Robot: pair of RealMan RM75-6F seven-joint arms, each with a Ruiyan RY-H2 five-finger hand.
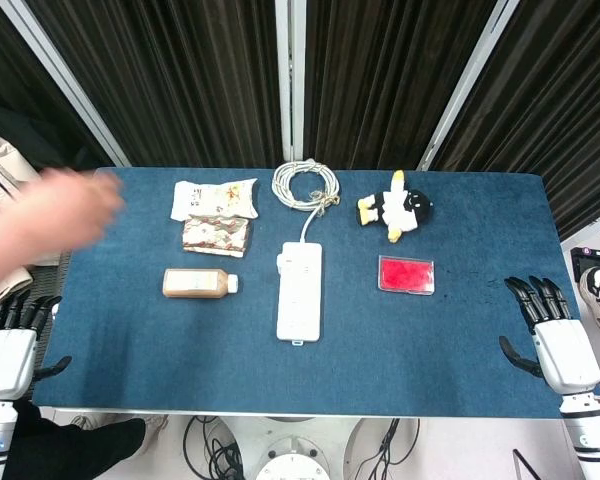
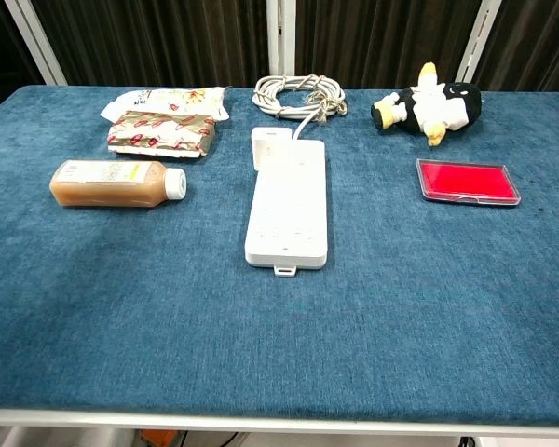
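Note:
My left hand [image 1: 10,345] hangs just off the table's left edge, fingers apart and holding nothing. At the right edge my right hand [image 1: 555,335] also holds nothing, its fingers spread. Nearest the left hand lies a brown bottle [image 1: 198,284] [image 2: 116,182] on its side. A flat red case [image 1: 406,274] [image 2: 467,181] lies closest to the right hand. A white power strip [image 1: 300,290] [image 2: 287,204] lies in the middle, its coiled cable [image 1: 306,184] [image 2: 297,94] behind it. Neither hand shows in the chest view.
A blue cloth covers the table [image 1: 430,350]. Two snack packets [image 1: 216,198] [image 2: 163,130] lie at the back left, a black-and-white plush toy [image 1: 398,209] [image 2: 430,106] at the back right. A person's blurred hand [image 1: 45,225] reaches over the table's left edge.

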